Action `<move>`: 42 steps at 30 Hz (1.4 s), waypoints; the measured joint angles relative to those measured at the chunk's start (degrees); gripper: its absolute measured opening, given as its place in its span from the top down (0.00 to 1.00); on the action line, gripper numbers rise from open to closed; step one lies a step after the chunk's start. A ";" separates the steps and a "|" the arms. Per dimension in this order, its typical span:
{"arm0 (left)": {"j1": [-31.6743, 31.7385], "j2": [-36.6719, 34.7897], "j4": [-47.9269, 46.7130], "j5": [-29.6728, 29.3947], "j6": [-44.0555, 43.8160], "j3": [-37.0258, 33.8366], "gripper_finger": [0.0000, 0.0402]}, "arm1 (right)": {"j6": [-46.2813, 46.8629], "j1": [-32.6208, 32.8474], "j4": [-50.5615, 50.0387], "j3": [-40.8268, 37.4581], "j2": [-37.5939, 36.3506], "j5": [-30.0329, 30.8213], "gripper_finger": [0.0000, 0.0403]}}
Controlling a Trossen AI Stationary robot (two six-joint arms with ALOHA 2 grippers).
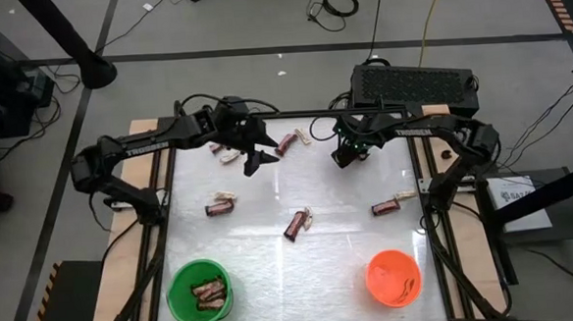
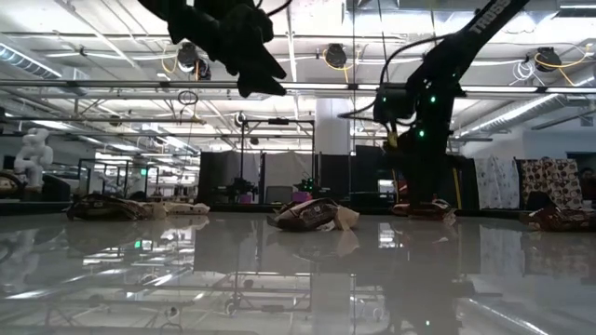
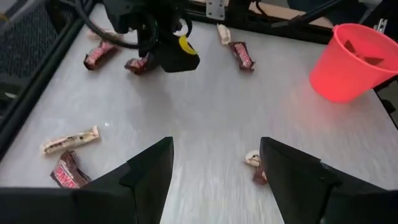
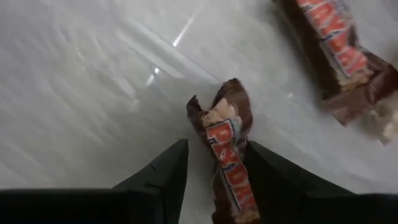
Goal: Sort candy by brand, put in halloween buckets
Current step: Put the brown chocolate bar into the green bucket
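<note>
Candy [image 1: 296, 224] mostly remains on your table [image 1: 351, 265]; green bucket [image 1: 199, 291] holds some. Right hand [image 4: 214, 163] straddles a reddish-brown bar [image 4: 227, 149], grip unclear; left hand [image 3: 214, 163] open, empty.

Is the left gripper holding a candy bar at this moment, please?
No, in its wrist view the left gripper stands open over bare table, with nothing between its fingers.

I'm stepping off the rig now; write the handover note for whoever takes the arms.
Left pincer: open, empty, raised above the middle of the table's far side.
Right pincer: closing around a dark-wrapped bar lying at the far right; grip not confirmed.
Done: green bucket holds a few dark bars; orange bucket holds something, contents unclear.
Left: about eleven loose candies on the table, dark and pale, some in pairs, still to sort.
</note>
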 joint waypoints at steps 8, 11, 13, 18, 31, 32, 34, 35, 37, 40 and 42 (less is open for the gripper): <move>-0.07 1.03 1.30 0.00 -2.03 0.00 0.39 | -3.42 -0.01 0.81 0.02 2.86 1.08 0.79; -0.07 1.08 1.28 -0.03 -2.85 0.00 0.39 | -3.44 0.01 0.83 0.02 1.86 0.53 0.93; -0.07 1.07 1.90 -0.04 -4.17 0.00 0.39 | -3.45 0.22 1.66 0.02 0.83 -0.33 0.98; -0.07 1.08 2.87 1.11 -5.00 0.00 0.39 | -2.09 0.74 5.34 0.80 -2.55 -9.47 0.99; -0.07 1.61 16.53 4.77 4.25 0.00 0.39 | 1.11 3.51 23.74 8.79 -5.67 -49.69 1.00; -0.13 1.92 16.76 4.79 5.63 0.02 0.39 | 1.09 3.96 23.91 9.12 -5.67 -49.64 1.00; -0.22 2.63 16.64 4.79 6.51 0.02 0.39 | 1.05 4.72 23.84 9.41 -5.67 -49.52 1.00; -0.22 3.08 16.59 4.79 6.69 0.02 0.39 | 1.05 4.96 23.84 9.57 -5.67 -49.50 1.00; -0.22 3.88 16.68 4.80 6.86 0.02 0.39 | 0.95 5.31 24.05 9.70 -5.67 -49.46 1.00; -0.07 5.39 17.20 6.81 4.85 0.02 0.39 | 1.10 5.57 24.01 9.70 -5.67 -49.10 1.00; 0.11 6.77 18.31 9.29 2.63 0.02 0.39 | 1.11 5.64 24.23 9.70 -5.67 -49.06 1.00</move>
